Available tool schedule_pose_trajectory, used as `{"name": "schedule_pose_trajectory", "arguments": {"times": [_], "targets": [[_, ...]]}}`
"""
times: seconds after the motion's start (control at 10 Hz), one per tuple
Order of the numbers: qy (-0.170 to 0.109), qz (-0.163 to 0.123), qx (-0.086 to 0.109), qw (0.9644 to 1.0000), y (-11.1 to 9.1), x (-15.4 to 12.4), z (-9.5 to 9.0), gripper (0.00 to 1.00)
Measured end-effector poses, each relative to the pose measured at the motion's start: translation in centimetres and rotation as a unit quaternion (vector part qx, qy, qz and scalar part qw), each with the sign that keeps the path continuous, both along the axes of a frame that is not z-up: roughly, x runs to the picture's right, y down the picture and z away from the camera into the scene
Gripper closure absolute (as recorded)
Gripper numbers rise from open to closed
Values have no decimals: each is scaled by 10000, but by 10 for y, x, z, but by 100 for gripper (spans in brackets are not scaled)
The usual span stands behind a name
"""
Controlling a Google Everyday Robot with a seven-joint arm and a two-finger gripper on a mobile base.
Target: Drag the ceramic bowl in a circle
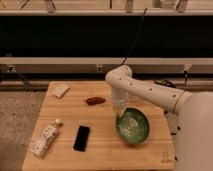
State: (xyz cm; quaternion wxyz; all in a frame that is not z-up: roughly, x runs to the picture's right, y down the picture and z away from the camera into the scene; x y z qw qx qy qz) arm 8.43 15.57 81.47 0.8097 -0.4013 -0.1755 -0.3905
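Note:
The ceramic bowl (133, 126) is wide, round and green, with a darker rim. It sits on the right part of the wooden table (100, 150). My white arm reaches in from the right and bends down over the bowl's far left rim. My gripper (120, 108) points down at that rim, at or just inside its edge.
A black phone (82, 138) lies left of the bowl. A white bottle (45, 139) lies on its side at the front left. A reddish-brown item (95, 100) and a pale flat item (60, 90) lie at the back. The table's right edge is near the bowl.

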Motion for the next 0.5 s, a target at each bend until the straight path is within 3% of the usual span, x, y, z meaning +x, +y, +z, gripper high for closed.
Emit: {"name": "schedule_pose_trajectory", "arguments": {"times": [0.5], "targets": [[47, 8, -50, 10000, 7, 1, -6, 99]]}}
